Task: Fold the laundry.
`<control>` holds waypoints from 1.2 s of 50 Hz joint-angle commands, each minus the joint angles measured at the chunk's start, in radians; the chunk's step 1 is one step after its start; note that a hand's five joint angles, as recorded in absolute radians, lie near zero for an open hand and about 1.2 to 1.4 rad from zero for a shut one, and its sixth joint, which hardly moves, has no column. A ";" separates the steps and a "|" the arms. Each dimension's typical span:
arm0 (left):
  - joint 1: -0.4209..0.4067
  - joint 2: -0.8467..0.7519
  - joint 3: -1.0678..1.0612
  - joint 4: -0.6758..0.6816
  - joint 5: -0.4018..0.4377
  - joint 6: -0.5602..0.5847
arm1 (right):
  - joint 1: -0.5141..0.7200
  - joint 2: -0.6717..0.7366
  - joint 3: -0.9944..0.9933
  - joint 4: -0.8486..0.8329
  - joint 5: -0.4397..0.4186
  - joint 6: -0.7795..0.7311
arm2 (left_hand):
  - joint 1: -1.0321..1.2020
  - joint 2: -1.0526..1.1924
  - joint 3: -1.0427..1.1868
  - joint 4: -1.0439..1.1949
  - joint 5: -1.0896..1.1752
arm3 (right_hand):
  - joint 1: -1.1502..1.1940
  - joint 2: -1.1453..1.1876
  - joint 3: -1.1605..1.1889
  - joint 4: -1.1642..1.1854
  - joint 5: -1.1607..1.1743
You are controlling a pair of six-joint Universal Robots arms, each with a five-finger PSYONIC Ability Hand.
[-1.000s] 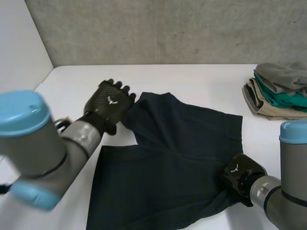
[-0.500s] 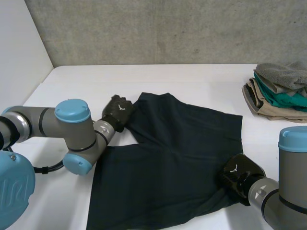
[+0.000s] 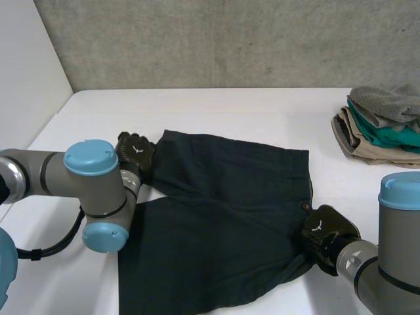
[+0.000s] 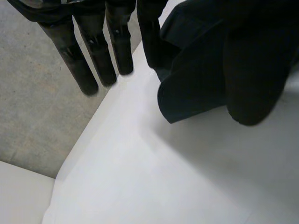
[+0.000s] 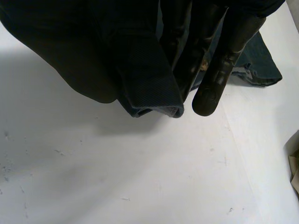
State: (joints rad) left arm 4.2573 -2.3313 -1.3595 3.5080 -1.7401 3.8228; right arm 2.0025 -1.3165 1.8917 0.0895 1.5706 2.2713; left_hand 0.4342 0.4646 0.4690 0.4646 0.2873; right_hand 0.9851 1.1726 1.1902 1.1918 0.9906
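Spread flat across the middle of the white table (image 3: 262, 108): dark navy shorts (image 3: 223, 216), plain heavy cloth, slightly rumpled. Waistband toward the right edge of the table, a small button (image 3: 305, 205) showing on it; two legs reaching toward the left edge, one nearer the far edge, one nearer the near edge. Long axis, waist to hems, running right to left.

At the near part of the far leg's hem: left hand (image 3: 134, 149), pinching the cloth between thumb and one finger, the other fingers straight and free beside it, the hem lifted just off the table.

At the waistband, toward its near end, just beside the button: right hand (image 3: 326, 233), a thick fold of cloth pinched between straight fingers and thumb.

Hands at opposite ends of the shorts, cloth lying between them.

Well apart, by the far right corner: a pile of clothes (image 3: 384, 125), grey, teal and tan.

Likely next: a fold along the long axis, far leg over near leg; left hand better placed to carry it.
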 commanded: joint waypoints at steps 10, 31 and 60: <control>0.015 0.181 -0.029 -0.003 0.186 -0.092 | 0.002 0.000 0.001 -0.011 -0.003 0.034 | 0.234 0.204 0.199 0.204 0.207 | 0.411 0.224 0.206 0.204 0.231; 0.061 0.012 0.066 -0.152 0.255 -0.195 | -0.004 0.022 0.006 -0.024 -0.003 0.034 | 0.284 0.254 0.249 0.254 0.257 | 0.411 0.224 0.206 0.204 0.231; 0.093 0.018 0.023 -0.147 0.100 -0.101 | 0.001 0.037 0.007 -0.033 -0.001 0.034 | 0.962 0.932 0.927 0.932 0.934 | 0.411 0.224 0.206 0.204 0.231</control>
State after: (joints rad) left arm 4.3509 -2.3163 -1.3223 3.3570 -1.5811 3.7219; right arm 2.0009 -1.2808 1.8974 0.0571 1.5692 2.3056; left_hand 1.1188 1.1871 1.1822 1.1962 0.9704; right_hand 0.9851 1.1726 1.1902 1.1918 0.9907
